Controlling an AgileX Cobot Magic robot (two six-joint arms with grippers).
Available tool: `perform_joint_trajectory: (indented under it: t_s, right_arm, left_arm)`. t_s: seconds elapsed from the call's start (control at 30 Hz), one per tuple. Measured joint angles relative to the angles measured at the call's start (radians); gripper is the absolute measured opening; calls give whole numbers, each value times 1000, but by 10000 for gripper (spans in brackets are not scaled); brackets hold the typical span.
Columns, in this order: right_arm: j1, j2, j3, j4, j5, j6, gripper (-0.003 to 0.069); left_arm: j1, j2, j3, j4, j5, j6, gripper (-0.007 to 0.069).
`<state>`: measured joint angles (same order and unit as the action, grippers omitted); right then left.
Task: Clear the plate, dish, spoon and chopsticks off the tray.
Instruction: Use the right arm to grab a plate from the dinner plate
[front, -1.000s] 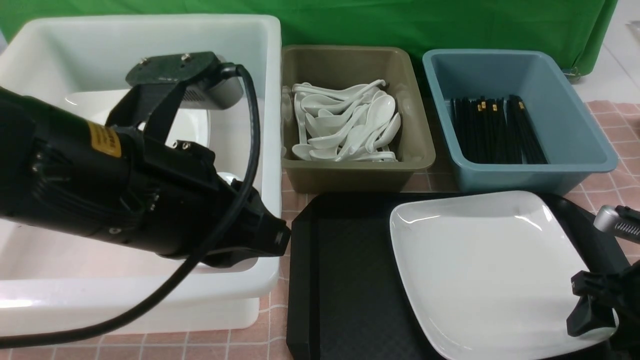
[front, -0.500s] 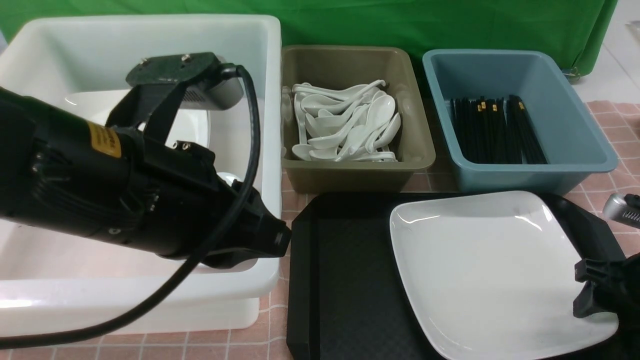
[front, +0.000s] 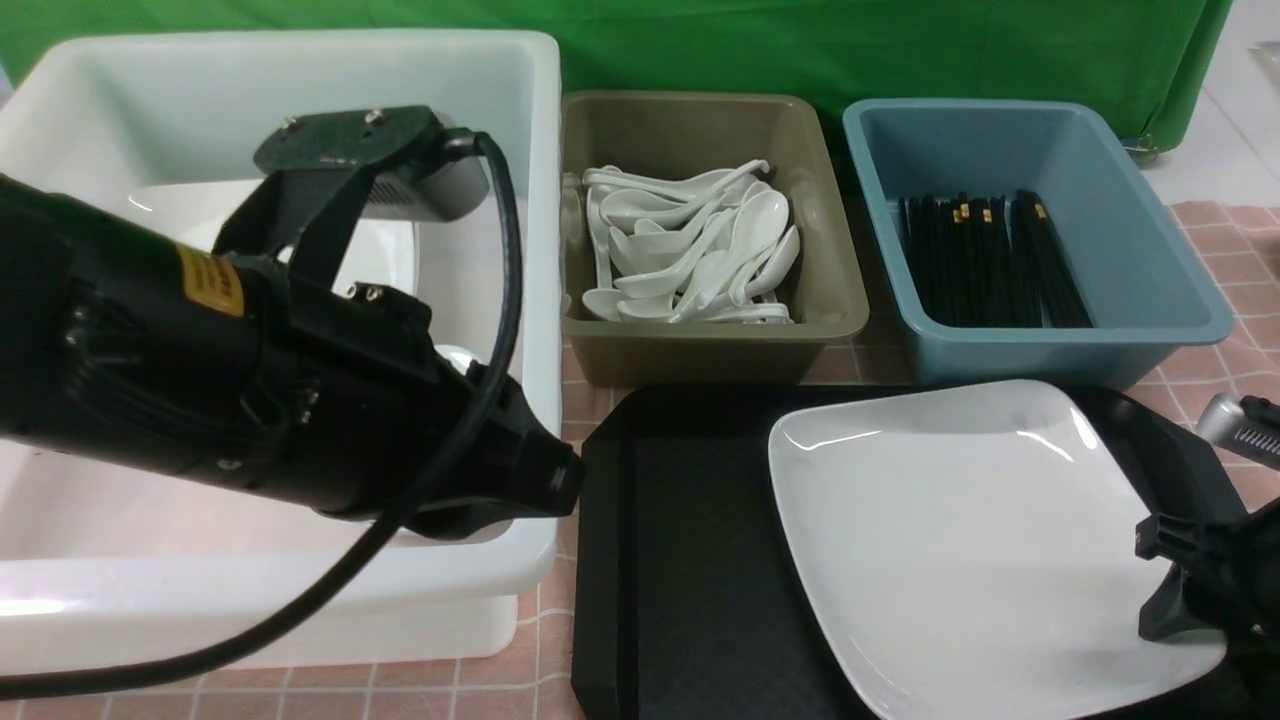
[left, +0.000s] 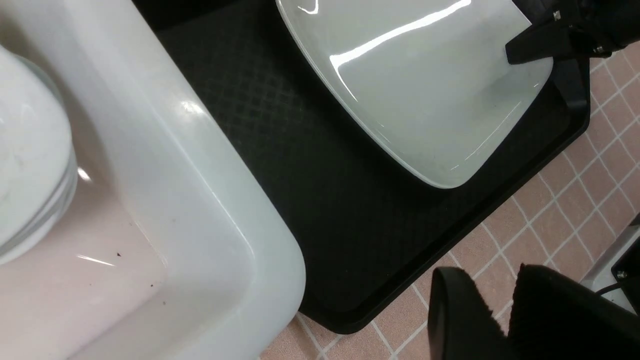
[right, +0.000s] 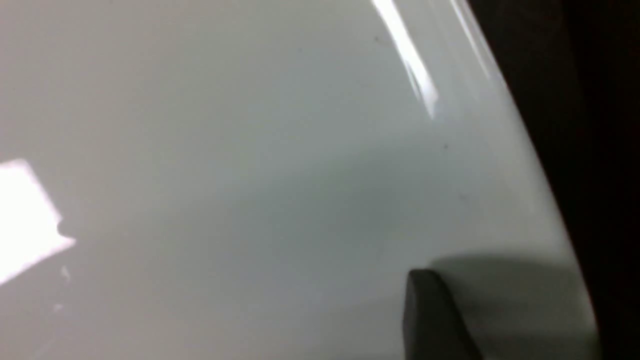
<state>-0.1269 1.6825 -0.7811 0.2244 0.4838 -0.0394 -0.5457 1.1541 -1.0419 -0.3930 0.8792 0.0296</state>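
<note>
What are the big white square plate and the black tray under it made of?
Big white rounded-square plate: probably glazed ceramic, maybe melamine; glossy, with sharp light streaks. Black rectangular tray: likely moulded plastic; matte, with a diamond-patterned floor.

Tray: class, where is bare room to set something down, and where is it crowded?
Free: the tray floor between its left rim and the plate. Crowded: the right side, filled by the plate, right fingers at its edge.
</note>
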Motion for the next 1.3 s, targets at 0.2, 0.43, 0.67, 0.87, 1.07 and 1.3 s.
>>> perform_joint_trajectory:
  t_s: [0.2,0.43,0.67,0.87,1.07,1.3]
  right_arm:
    - [1,-29,5,7,70,-21,334]
    - [2,-170,24,-10,238,-39,174]
    - [2,-311,24,-15,269,-50,139]
    - [2,-362,24,-17,287,-51,129]
    - [2,-388,-23,-23,356,-51,116]
    - [2,-395,-110,-23,426,-50,96]
  left_arm:
    - [0,0,-2,13,1,16,165]
    - [0,-3,-92,73,41,40,165]
    - [0,-27,-151,110,47,41,165]
    - [0,-38,-156,131,50,41,165]
    - [0,-41,-156,132,52,41,165]
    - [0,-41,-156,133,62,41,153]
